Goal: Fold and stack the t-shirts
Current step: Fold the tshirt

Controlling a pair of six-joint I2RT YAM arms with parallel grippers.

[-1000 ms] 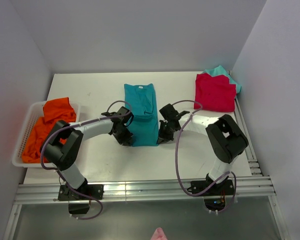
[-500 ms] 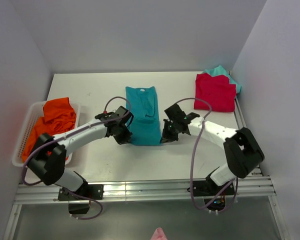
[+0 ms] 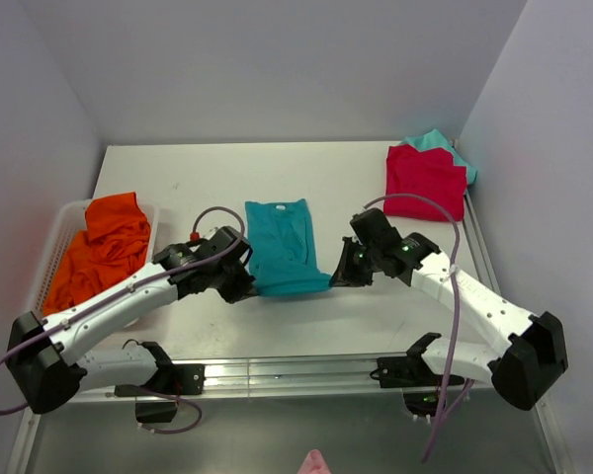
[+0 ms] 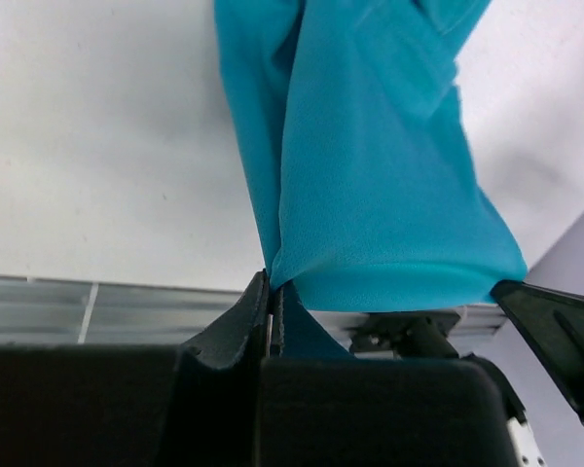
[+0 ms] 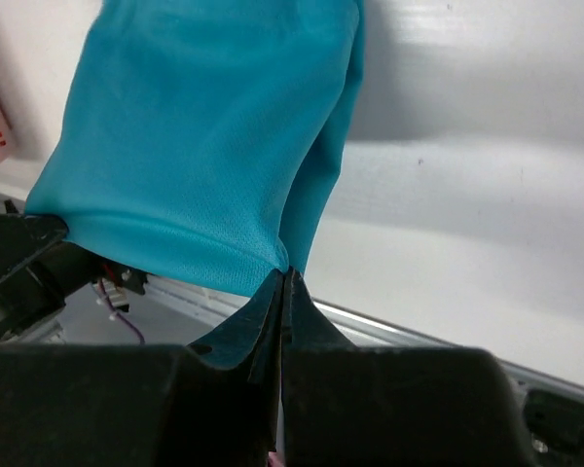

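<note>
The left tool (image 3: pixel 245 287) is seen pressed together on the near left corner of the teal-blue t-shirt (image 3: pixel 280 252), and the right tool (image 3: pixel 338 277) is clamped in the same way on the near right corner. In each wrist view the fingers (image 4: pixel 243 316) are closed flat, with only a thin fold of the blue cloth pinched between their tips. The near hem is drawn taut from one tool to the other and is held up off the desk (image 3: pixel 178 183), while the rest of the garment runs away from both tools and is spread on the desk further out, its collar end farthest from them. The shirt is folded lengthwise into a narrow strip, and its overlapping layers can be made out in the left wrist view. Left of the left tool, well apart from it, a white basket (image 3: pixel 42 281) is set at the desk's edge, and an orange t-shirt (image 3: pixel 104 247) is heaped loosely inside it. Beyond the right tool and off to its right, well apart, a red t-shirt (image 3: pixel 425 183) is laid folded near the far corner of the desk — a light-teal t-shirt (image 3: pixel 437 139) is largely covered by it, with only a strip shown at the far side.
</note>
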